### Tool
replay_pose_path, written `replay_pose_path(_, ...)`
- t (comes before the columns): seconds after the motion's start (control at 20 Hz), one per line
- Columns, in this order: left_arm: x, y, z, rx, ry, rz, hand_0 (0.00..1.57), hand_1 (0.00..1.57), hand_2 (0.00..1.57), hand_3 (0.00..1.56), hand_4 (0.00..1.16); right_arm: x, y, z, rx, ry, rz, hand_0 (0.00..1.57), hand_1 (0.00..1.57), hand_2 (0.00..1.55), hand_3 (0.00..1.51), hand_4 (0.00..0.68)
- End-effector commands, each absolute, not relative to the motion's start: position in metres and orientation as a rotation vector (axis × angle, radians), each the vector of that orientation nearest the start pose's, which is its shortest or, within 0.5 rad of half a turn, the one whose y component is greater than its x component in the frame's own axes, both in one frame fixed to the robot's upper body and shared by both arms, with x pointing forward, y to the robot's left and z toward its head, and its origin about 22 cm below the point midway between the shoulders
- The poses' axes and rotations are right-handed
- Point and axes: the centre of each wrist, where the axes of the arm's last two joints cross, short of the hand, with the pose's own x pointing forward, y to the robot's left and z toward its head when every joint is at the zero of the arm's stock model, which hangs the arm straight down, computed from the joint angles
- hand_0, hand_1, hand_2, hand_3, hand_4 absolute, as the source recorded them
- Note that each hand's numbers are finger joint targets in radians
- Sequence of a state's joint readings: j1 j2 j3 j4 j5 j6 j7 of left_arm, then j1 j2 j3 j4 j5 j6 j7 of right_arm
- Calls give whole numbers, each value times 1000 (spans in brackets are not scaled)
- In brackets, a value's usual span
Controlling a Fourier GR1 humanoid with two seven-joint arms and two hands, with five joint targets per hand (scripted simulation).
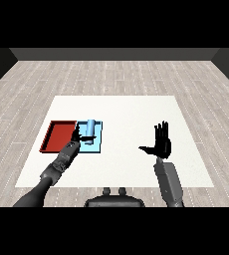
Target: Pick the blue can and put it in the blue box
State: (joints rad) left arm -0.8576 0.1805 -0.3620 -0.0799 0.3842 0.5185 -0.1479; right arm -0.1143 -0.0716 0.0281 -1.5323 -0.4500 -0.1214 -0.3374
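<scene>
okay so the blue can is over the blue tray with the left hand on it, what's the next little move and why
Probably release and draw the left hand back. The blue can already appears to lie inside the light blue tray, beside the red tray. The right hand hovers open, well apart.

Even, soft light here; white surface (136, 114) bright, no glare, shadows faint, perhaps none, edges undistorted.
</scene>
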Motion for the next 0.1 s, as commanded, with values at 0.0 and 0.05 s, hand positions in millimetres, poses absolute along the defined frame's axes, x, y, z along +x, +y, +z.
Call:
replay_pose_path(0.0, 382, 222, -54, 573, -1323, -72, 0, 0, 0, 0, 0, 273, -230, 25, 227, -1911, -318, 0, 0, 0, 0, 0)
replay_pose_path(0.05, 383, 226, -53, 564, -1336, -60, 0, 0, 0, 0, 0, 271, -229, 19, 236, -1911, -314, 0, 0, 0, 0, 0)
